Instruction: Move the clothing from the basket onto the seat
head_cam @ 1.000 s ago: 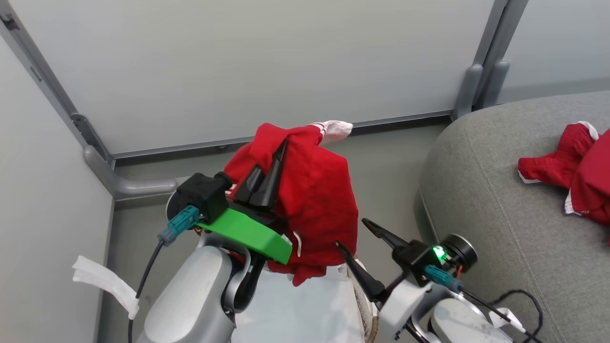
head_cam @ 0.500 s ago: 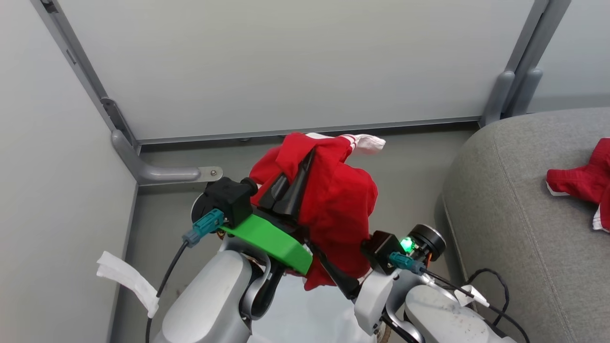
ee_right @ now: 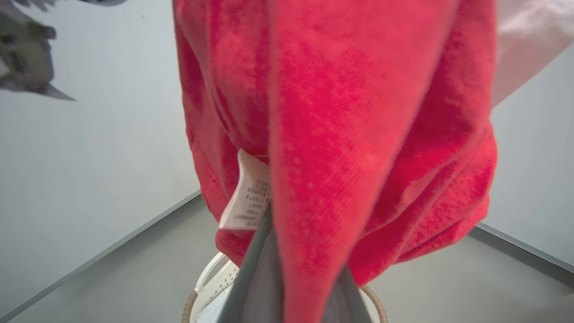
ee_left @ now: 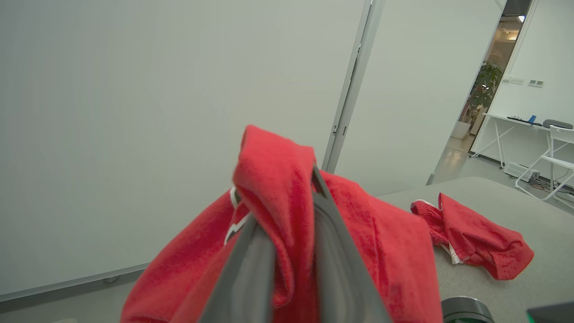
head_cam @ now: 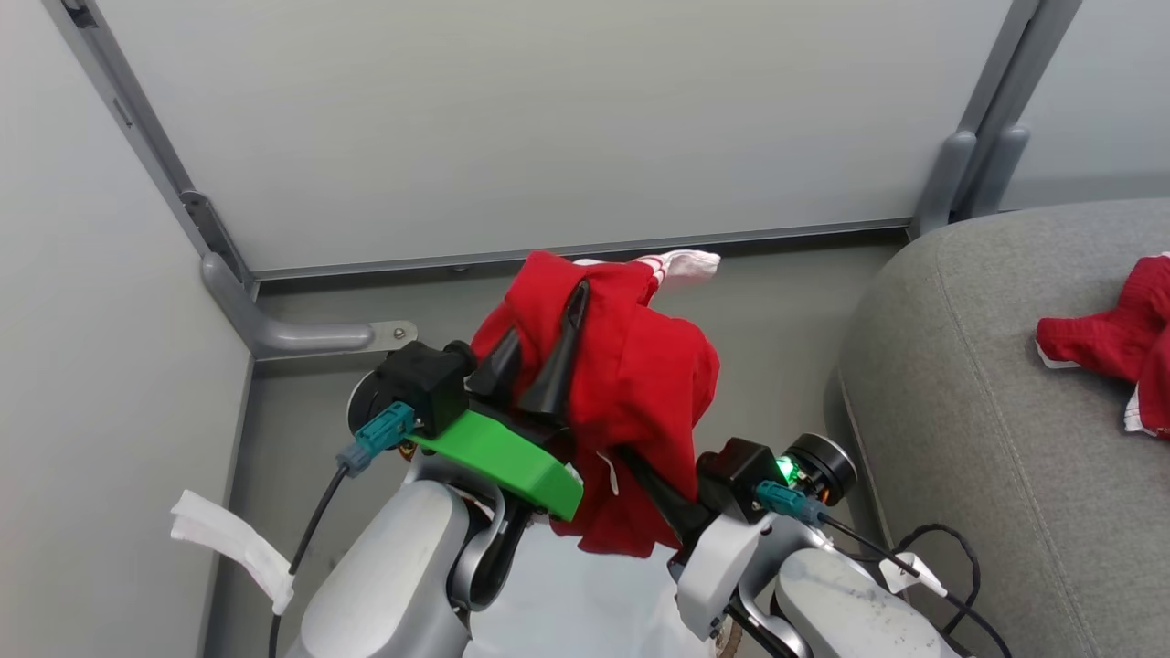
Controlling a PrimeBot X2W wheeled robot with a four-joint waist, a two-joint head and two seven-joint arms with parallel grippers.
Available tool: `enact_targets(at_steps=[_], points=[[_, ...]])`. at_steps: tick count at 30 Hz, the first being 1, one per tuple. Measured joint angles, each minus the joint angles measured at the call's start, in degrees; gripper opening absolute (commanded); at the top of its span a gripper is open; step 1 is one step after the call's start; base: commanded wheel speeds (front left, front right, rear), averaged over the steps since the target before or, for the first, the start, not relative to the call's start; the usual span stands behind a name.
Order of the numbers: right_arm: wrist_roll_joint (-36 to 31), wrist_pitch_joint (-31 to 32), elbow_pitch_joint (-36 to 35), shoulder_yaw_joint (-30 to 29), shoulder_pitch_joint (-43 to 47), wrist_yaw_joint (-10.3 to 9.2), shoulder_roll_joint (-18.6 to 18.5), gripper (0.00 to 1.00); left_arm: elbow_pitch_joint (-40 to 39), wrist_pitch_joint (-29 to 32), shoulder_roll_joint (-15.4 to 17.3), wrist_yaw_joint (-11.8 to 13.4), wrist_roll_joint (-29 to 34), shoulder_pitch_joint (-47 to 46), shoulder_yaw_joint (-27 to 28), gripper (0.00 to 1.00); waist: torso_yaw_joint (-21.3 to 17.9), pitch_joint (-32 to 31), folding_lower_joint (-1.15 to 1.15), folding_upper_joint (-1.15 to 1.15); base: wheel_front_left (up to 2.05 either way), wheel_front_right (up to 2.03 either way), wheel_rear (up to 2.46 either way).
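Pale wall panels stand behind. The left gripper point(head_cam: 547, 320) is letting go of a bright red cloth garment with white striped trim point(head_cam: 640, 384), and the right gripper point(ee_right: 296, 278) below clamps its hanging fold above the white slotted plastic basket point(ee_right: 214, 279). To the right, another crumpled red garment point(head_cam: 1106, 338) lies on the grey fabric couch seat point(head_cam: 987, 439).

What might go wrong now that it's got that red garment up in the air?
The garment is held by one fold in the right end effector, so it might slip into the basket below. Its upper part drapes over the left end effector and may snag when the arms part.
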Motion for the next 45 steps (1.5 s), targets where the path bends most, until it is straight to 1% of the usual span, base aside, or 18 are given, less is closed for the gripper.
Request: enact_targets(at_steps=[6, 12, 22, 30, 33, 36, 40, 43, 45], points=[[-0.9, 0.0, -3.7, -2.1, 2.1, 0.00, 0.1, 0.00, 0.9, 0.0, 0.4, 0.0, 2.4, 1.5, 2.4, 1.00, -3.1, 0.3, 0.00, 0.00, 0.00, 0.00, 0.00], [-1.6, 0.0, -6.4, -3.9, 3.6, 0.00, -0.2, 0.00, 0.8, 0.0, 1.2, 0.0, 4.4, 2.8, 4.4, 1.00, -8.0, 1.0, 0.00, 0.00, 0.00, 0.00, 0.00], [-2.1, 0.0, -12.2, -9.1, 6.8, 0.00, -0.6, 0.00, 0.6, 0.0, 2.5, 0.0, 6.8, 5.1, 6.0, 1.00, -18.6, 2.6, 0.00, 0.00, 0.00, 0.00, 0.00], [-3.2, 0.1, -15.3, -10.8, 8.2, 0.00, -0.7, 0.00, 0.7, 0.0, 3.4, 0.0, 7.6, 6.6, 6.7, 1.00, -26.4, 4.0, 0.00, 0.00, 0.00, 0.00, 0.00], [-4.2, 0.1, -17.1, -12.2, 6.8, 0.00, -2.0, 0.00, 0.8, 0.0, 3.5, 0.0, 7.6, 6.7, 6.0, 1.00, -28.6, 4.8, 0.00, 0.00, 0.00, 0.00, 0.00], [-5.2, 0.0, -18.7, -13.2, 2.9, 0.00, -4.4, 0.00, 0.9, 0.0, 3.8, 0.0, 7.6, 6.6, 5.2, 1.00, -29.8, 6.2, 0.00, 0.00, 0.00, 0.00, 0.00], [-6.7, 0.1, -20.6, -13.7, -4.5, 0.00, -8.6, 0.00, 0.8, 0.0, 4.6, 0.0, 7.6, 6.5, 4.2, 1.00, -30.6, 8.2, 0.00, 0.00, 0.00, 0.00, 0.00], [-7.6, 0.0, -21.3, -14.1, -12.6, 0.00, -13.7, 0.00, 0.2, 0.0, 5.2, 0.0, 7.6, 6.4, 3.9, 1.00, -31.0, 9.8, 0.00, 0.00, 0.00, 0.00, 0.00], [-8.3, 0.0, -21.4, -15.2, -18.4, 0.00, -17.8, 0.00, -0.2, 0.0, 5.7, 0.0, 7.6, 5.8, 3.2, 1.00, -31.0, 10.9, 0.00, 0.01, 0.00, 0.00, 0.00]])
